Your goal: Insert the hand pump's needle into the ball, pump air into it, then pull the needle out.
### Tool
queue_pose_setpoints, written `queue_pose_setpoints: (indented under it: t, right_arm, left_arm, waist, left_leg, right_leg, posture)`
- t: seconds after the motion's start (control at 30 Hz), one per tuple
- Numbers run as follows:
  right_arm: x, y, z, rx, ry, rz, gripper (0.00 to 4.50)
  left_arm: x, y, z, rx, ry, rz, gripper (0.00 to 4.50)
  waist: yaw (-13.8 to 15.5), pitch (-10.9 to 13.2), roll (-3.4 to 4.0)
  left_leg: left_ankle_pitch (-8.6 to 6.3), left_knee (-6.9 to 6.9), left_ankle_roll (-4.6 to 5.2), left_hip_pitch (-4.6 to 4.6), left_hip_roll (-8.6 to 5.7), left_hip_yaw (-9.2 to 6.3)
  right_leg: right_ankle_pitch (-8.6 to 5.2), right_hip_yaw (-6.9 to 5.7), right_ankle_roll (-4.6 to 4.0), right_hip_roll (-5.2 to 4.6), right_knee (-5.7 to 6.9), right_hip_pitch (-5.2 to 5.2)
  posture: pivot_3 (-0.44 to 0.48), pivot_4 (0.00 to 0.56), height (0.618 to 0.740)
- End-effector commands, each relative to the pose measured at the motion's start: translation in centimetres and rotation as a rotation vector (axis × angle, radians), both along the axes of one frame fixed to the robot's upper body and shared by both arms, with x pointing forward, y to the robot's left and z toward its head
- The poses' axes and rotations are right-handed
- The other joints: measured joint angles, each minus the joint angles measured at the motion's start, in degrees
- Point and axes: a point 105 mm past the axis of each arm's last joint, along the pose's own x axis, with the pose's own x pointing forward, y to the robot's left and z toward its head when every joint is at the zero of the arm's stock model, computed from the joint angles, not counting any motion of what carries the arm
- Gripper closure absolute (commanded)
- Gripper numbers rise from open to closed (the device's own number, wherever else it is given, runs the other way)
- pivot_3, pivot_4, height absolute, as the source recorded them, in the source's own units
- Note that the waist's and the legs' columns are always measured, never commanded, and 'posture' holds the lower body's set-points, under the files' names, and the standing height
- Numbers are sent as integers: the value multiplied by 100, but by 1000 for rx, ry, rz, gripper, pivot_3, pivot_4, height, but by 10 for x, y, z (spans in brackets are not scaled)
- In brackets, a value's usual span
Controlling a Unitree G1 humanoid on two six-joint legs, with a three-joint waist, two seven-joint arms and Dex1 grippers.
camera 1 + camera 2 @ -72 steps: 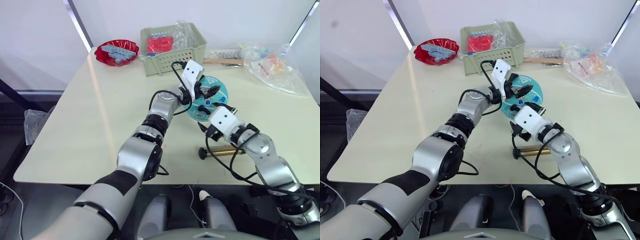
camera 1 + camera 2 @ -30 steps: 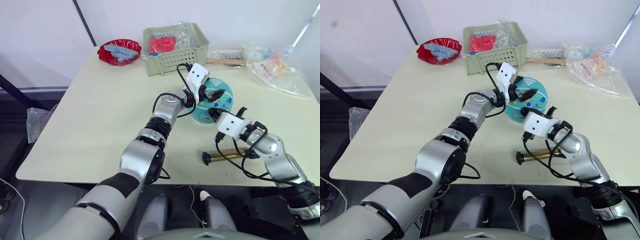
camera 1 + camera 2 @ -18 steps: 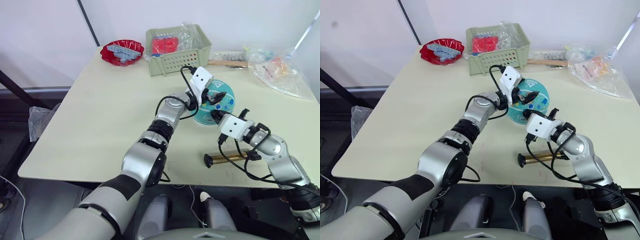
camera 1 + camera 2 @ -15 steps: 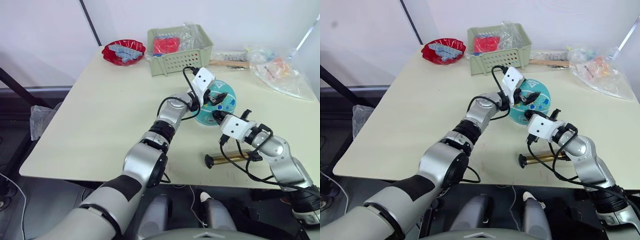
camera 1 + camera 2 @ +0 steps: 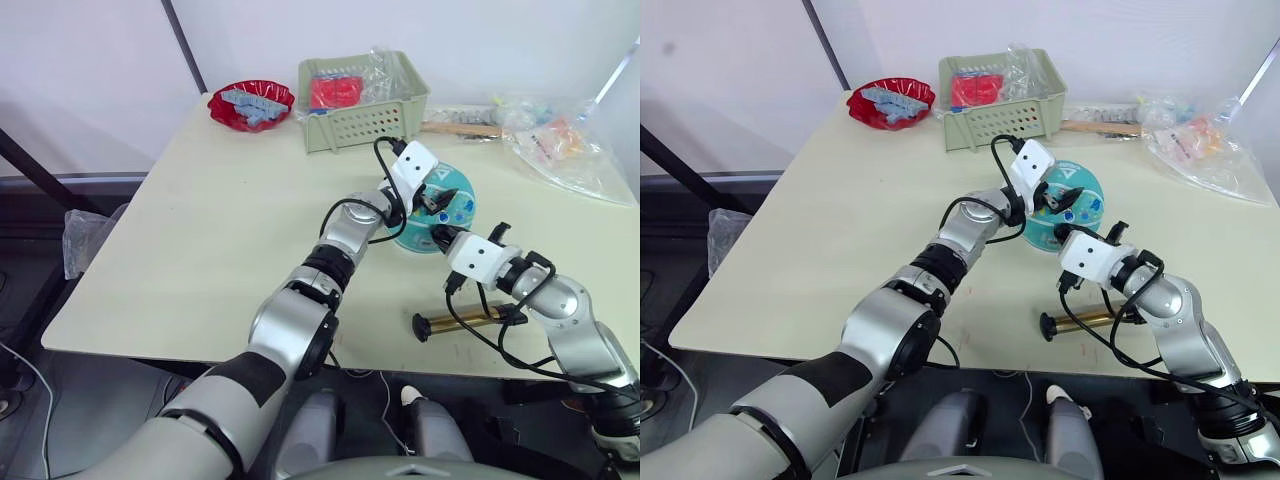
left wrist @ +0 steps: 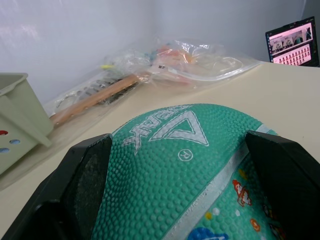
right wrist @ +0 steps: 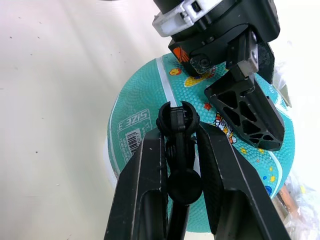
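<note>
1. The slim bronze-gold hand pump [image 5: 462, 322] lies on the table [image 5: 200, 230] nearest me.
2. My right claw [image 7: 178, 131] is clamped on the pump's black hose end; I'd ease it squarely away from the valve.
3. Beyond, my left claw [image 5: 1060, 201] straddles the teal printed rubber ball [image 5: 1080, 190], fingers spread — steadying it.

Your left arm reaches far forward across the counter, its end effector [image 5: 432, 199] spread wide, one black finger [image 6: 82, 187] on each side of the ball [image 6: 185, 165]. Your right arm bends at the elbow and angles inward, its end effector [image 7: 180, 150] clamped on the black hose end [image 7: 176, 120] just short of the ball.
</note>
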Motion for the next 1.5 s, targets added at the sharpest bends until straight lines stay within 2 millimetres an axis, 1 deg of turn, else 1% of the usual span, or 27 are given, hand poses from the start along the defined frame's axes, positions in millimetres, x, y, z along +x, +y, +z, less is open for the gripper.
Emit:
queue_pose_setpoints:
  t: [0.03, 0.1, 0.2, 0.27, 0.33, 0.4, 0.47, 0.57, 0.63, 0.7, 0.8, 0.87, 0.9, 1.0, 1.03, 1.07, 1.17, 1.37, 1.43, 1.5]
  right_arm:
    - [-29, 28, 34, 38, -108, 173, 4185]
    - [-30, 26, 35, 35, -106, 166, 4185]
    - [-32, 20, 34, 32, -104, 148, 4185]
    - [-32, 17, 33, 30, -104, 138, 4185]
    - [-31, 11, 33, 38, -107, 114, 4185]
    - [-28, 4, 35, 100, -110, 65, 4185]
    - [-24, -5, 37, 175, -111, 12, 4185]
    - [-24, -13, 35, 199, -109, -16, 4185]
    - [-23, -20, 36, 218, -112, -50, 4185]
    - [-22, -26, 37, 238, -115, -76, 4185]
    - [-21, -32, 38, 261, -119, -102, 4185]
    - [-18, -45, 43, 303, -140, -155, 4185]
    - [-17, -51, 46, 322, -149, -177, 4185]
    - [-16, -60, 49, 358, -163, -211, 4185]
    - [-16, -62, 50, 364, -165, -217, 4185]
    - [-15, -63, 50, 368, -166, -222, 4185]
    - [-14, -67, 51, 394, -169, -241, 4185]
    - [-12, -77, 53, 416, -179, -266, 4185]
    - [-11, -83, 55, 424, -188, -276, 4185]
    - [-10, -90, 57, 429, -198, -289, 4185]
  left_arm:
    - [-4, 38, -90, 181, 246, 132, 0]
    - [-4, 38, -90, 177, 247, 133, 0]
    - [-4, 37, -89, 167, 245, 130, 0]
    - [-4, 36, -88, 161, 242, 128, 0]
    - [-4, 34, -85, 146, 237, 119, 0]
    - [-3, 31, -76, 111, 220, 103, 0]
    - [0, 28, -62, 59, 193, 87, 0]
    - [2, 23, -38, -27, 155, 52, 0]
    - [4, 21, -15, -82, 104, 15, 0]
    - [5, 19, 2, -127, 67, -17, 0]
    - [5, 19, 20, -171, 34, -48, 0]
    - [2, 22, 58, -238, -61, -114, 0]
    - [-1, 25, 73, -260, -100, -148, 0]
    - [-9, 34, 94, -285, -156, -219, 0]
    - [-12, 39, 98, -287, -171, -243, 0]
    - [-16, 43, 102, -287, -183, -265, 0]
    - [-27, 61, 106, -264, -201, -317, 0]
    - [-49, 96, 101, -215, -190, -377, 0]
    - [-60, 112, 94, -185, -170, -396, 0]
    - [-76, 141, 74, -135, -111, -425, 0]
  waist:
    - [0, -1, 0]
    - [-34, -13, 0]
    - [-93, -72, -20]
    - [-124, -88, -32]
    - [-152, -94, -23]
    - [-158, -99, -14]
    - [-157, -99, -13]
    - [-161, -97, -8]
    - [-164, -91, 2]
    - [-163, -84, 10]
    - [-163, -68, 26]
    - [-165, -38, 33]
    - [-165, -33, 37]
    - [-171, -24, 50]
    - [-170, -22, 53]
    - [-171, -19, 57]
    - [-178, -15, 63]
    - [-215, -6, 68]
    - [-217, -5, 69]
    - [-261, -5, 71]
  left_leg:
    - [0, 0, 0, 0, 0, 0]
    - [0, 0, 0, 0, 1, -2]
    - [0, -1, 0, 13, 4, -3]
    - [-2, -1, -2, 40, 14, -16]
    - [-3, -2, -3, 50, 22, -30]
    - [-3, -8, -3, 49, 23, -37]
    - [-3, -9, -3, 47, 23, -40]
    - [-3, -9, -2, 39, 22, -41]
    - [-2, -9, -2, 29, 21, -41]
    - [-2, -9, -1, 16, 20, -41]
    - [-1, -10, -1, 0, 17, -40]
    - [-1, -12, 0, -7, 14, -40]
    - [-1, -12, 0, -22, 12, -39]
    - [3, -4, -2, -94, 4, -34]
    - [8, -4, -11, -101, -2, -30]
    - [17, -6, -26, -100, -8, -28]
    - [17, -25, -26, -99, -11, -17]
    - [3, -24, -2, -97, -10, -8]
    - [3, -23, -2, -91, -1, -7]
    - [3, -19, -2, -88, 1, -7]
  right_leg:
    - [0, 0, 0, 0, 0, 0]
    - [-2, -1, 3, 0, -1, 1]
    - [-7, -1, 13, 2, -2, 8]
    - [-9, -14, 13, 1, -11, 38]
    - [-15, -29, 2, 0, -29, 61]
    - [-15, -37, 3, 0, -47, 69]
    - [-7, -40, 14, 0, -49, 69]
    - [-7, -41, 14, -1, -49, 67]
    - [-7, -41, 14, -1, -50, 56]
    - [-7, -41, 13, 0, -49, 42]
    - [-6, -40, 12, 0, -49, 29]
    - [-6, -39, 13, 0, -50, 22]
    - [-6, -38, 12, 0, -48, 6]
    - [14, -30, -18, 2, -33, -75]
    - [17, -24, -23, 2, -25, -86]
    - [16, -19, -24, 2, -20, -88]
    - [13, -8, -23, 2, -30, -96]
    - [14, 2, -22, 2, -20, -99]
    - [14, 6, -23, 2, -6, -100]
    - [14, 7, -23, 3, -1, -100]
  posture:
    - [0, 150, 737]
    - [0, 150, 737]
    - [0, 150, 737]
    - [0, 150, 737]
    - [0, 150, 737]
    - [0, 150, 737]
    - [0, 150, 737]
    - [0, 150, 737]
    - [0, 150, 737]
    - [0, 150, 737]
    - [0, 150, 737]
    - [0, 150, 737]
    - [0, 150, 737]
    - [0, 150, 737]
    - [0, 150, 737]
    - [0, 150, 737]
    - [0, 150, 737]
    - [0, 150, 737]
    - [0, 150, 737]
    - [0, 150, 737]
